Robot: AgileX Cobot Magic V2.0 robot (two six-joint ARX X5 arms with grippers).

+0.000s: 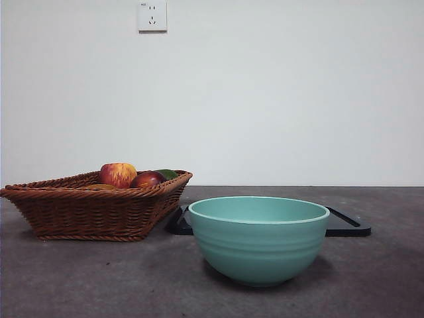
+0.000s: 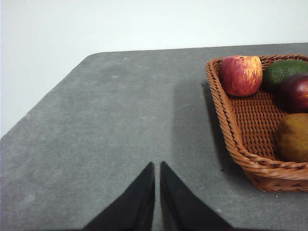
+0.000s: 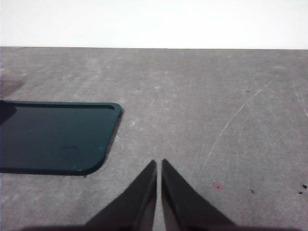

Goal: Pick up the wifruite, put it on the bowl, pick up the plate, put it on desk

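Observation:
The wifruite [image 2: 293, 137], a tan-brown oval fruit, lies in the brown wicker basket [image 2: 240, 144], and only its top shows over the rim [image 1: 99, 187] in the front view. The teal bowl [image 1: 258, 238] stands empty on the desk [image 1: 384, 278], in front of the flat black plate [image 1: 348, 225]. In the right wrist view the plate [image 3: 53, 139] lies bare. My left gripper [image 2: 157, 164] hovers shut over the desk beside the basket. Also shut, my right gripper [image 3: 159, 162] hangs over the desk next to the plate's corner. Neither holds anything.
The basket [image 1: 93, 212] at the left also holds a red-and-yellow apple [image 2: 240, 74], a dark red fruit [image 2: 294, 92] and a dark green fruit [image 2: 284, 71]. A white wall with a socket [image 1: 152, 16] stands behind the desk.

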